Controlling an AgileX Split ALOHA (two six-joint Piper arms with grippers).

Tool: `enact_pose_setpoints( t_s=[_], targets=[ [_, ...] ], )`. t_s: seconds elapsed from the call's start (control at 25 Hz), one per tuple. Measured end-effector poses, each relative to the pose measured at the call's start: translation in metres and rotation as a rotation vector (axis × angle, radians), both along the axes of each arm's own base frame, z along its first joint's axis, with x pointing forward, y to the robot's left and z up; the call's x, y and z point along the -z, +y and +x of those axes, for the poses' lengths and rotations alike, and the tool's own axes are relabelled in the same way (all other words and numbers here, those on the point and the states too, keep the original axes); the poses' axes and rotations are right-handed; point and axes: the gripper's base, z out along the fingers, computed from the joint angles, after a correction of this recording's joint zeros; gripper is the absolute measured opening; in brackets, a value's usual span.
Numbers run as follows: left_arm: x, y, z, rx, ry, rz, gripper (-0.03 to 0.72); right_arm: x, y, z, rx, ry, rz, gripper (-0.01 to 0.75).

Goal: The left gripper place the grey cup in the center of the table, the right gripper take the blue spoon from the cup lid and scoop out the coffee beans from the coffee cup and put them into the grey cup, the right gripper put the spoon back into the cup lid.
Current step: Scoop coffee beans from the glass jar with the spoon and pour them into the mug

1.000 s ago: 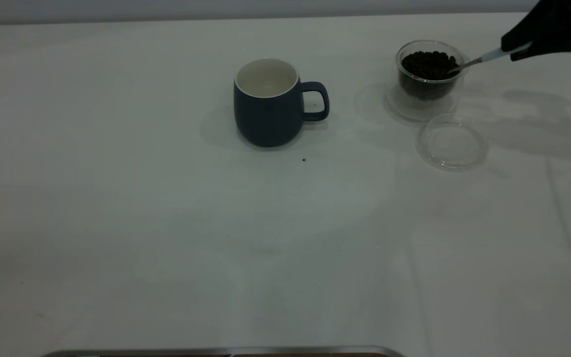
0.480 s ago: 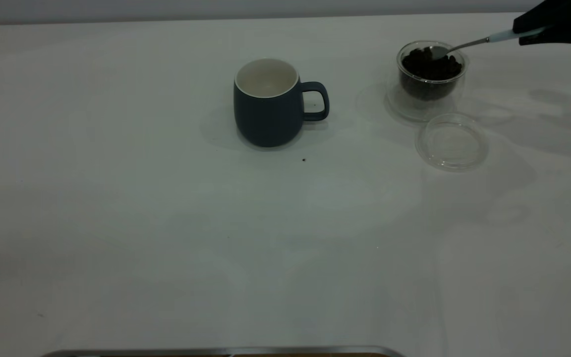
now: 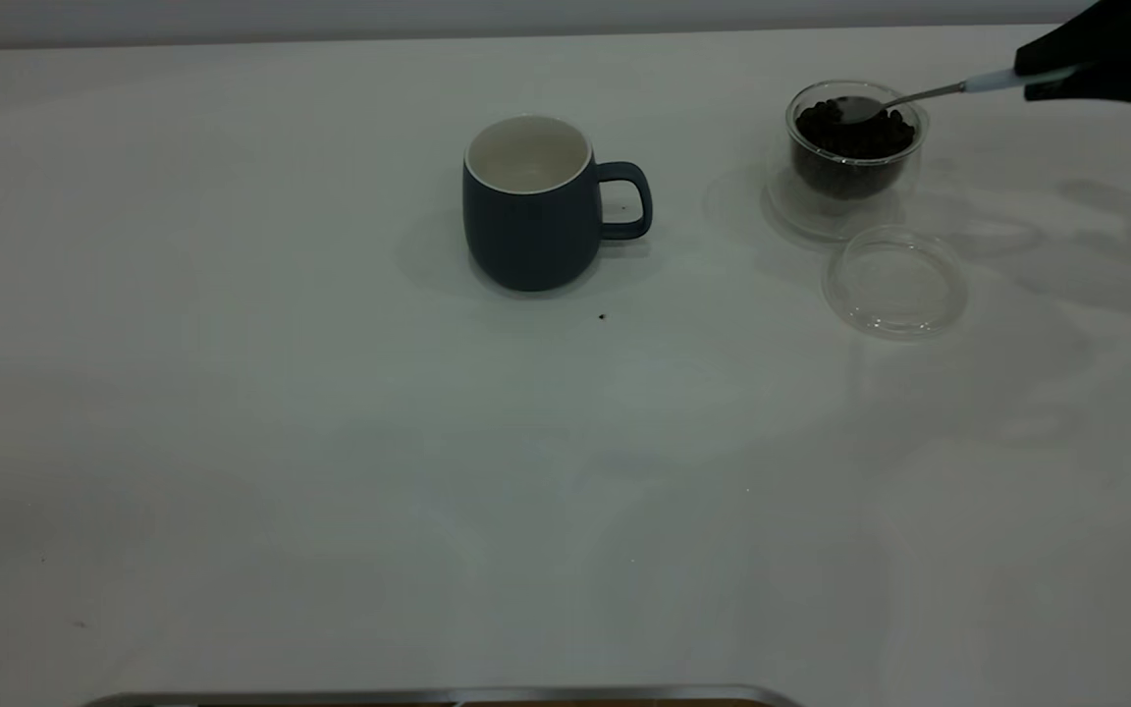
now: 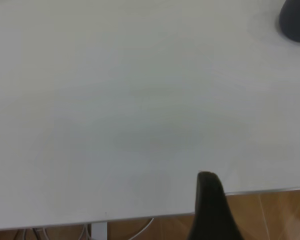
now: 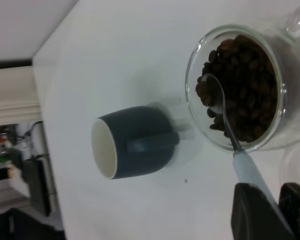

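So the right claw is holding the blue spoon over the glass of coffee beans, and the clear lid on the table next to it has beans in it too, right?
Not quite. The clear lid is empty, as the exterior view shows. The rest holds: the right gripper grips the blue spoon, its bowl over the glass of coffee beans.

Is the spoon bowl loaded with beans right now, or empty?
Empty: the spoon bowl shows bare and shiny above the beans in the coffee cup, held by the right pincer.

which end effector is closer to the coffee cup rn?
Right. The right end effector sits just beside the coffee cup, holding the blue spoon with its bowl over the beans. The left end effector is parked above the table's near edge.
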Motion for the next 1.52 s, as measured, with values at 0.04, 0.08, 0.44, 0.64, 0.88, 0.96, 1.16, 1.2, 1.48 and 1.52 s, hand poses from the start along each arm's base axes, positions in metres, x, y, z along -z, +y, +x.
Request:
enact_pose_setpoints(
  t_s=[0.04,0.08,0.44,0.64,0.88,0.96,1.16,1.2,1.48,1.52],
  targets=[
    [0.000,0.000,0.000,0.000,0.000,0.000,0.551,0.003,0.001,0.000,-0.003,-0.005,0.015,0.115],
    [0.000,0.000,0.000,0.000,0.000,0.000,0.551,0.003,0.001,0.000,-0.004,-0.010,0.024,0.115],
    [0.000,0.000,0.000,0.000,0.000,0.000,0.551,-0.005,0.007,0.000,-0.044,-0.066,0.122,0.115],
    [0.000,0.000,0.000,0.000,0.000,0.000,0.551,-0.006,0.015,0.001,-0.062,-0.075,0.131,0.115],
    [0.000,0.000,0.000,0.000,0.000,0.000,0.551,-0.006,0.029,0.002,-0.090,-0.079,0.138,0.115],
    [0.000,0.000,0.000,0.000,0.000,0.000,0.551,-0.006,0.030,0.002,-0.092,-0.080,0.140,0.115],
    [0.000,0.000,0.000,0.000,0.000,0.000,0.551,-0.007,0.039,0.003,-0.112,-0.079,0.144,0.115],
    [0.000,0.000,0.000,0.000,0.000,0.000,0.551,-0.007,0.044,0.003,-0.123,-0.079,0.144,0.115],
    [0.000,0.000,0.000,0.000,0.000,0.000,0.551,-0.007,0.053,0.004,-0.139,-0.081,0.152,0.115],
    [0.000,0.000,0.000,0.000,0.000,0.000,0.551,-0.007,0.051,0.004,-0.134,-0.082,0.153,0.115]
  ],
)
